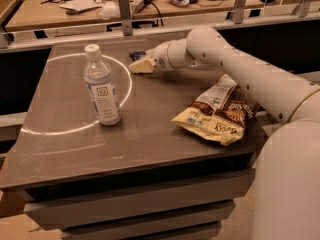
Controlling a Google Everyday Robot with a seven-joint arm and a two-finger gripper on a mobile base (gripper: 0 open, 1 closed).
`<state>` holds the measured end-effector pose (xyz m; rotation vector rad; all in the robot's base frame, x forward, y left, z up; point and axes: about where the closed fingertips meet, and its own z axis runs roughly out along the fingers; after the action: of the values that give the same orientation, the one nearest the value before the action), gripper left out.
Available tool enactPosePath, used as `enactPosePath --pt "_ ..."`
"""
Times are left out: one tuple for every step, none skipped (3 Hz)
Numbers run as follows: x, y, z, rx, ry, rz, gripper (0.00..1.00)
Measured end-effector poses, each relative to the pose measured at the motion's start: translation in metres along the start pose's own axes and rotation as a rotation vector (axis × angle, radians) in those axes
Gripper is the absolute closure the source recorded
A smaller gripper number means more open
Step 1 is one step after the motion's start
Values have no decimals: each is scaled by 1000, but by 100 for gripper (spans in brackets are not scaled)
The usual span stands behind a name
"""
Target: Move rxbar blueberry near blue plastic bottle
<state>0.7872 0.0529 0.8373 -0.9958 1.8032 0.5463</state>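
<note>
The step in hand looked like the reach for the pick: the gripper [141,66] hung low over the far part of the desk [150,144], just beside the rxbar blueberry [135,55], which lay flat at its eleven o'clock, partly hidden behind it. Whether the jaws were wide or narrow could not be told. The blue plastic bottle [102,89] stood upright and capped at the gripper's seven o'clock, apart from the bar; its contents could not be made out. Next, probably, came a grip on the bar, then carrying it toward the bottle. The crumpled chip bag [220,115] lay at the bottle's three o'clock, its inside hidden.
</note>
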Motion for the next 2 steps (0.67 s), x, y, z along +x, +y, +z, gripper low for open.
enactPosePath --pt "0 5 4 -17 14 1 69" --pt "-5 9 1 -56 25 -50 93"
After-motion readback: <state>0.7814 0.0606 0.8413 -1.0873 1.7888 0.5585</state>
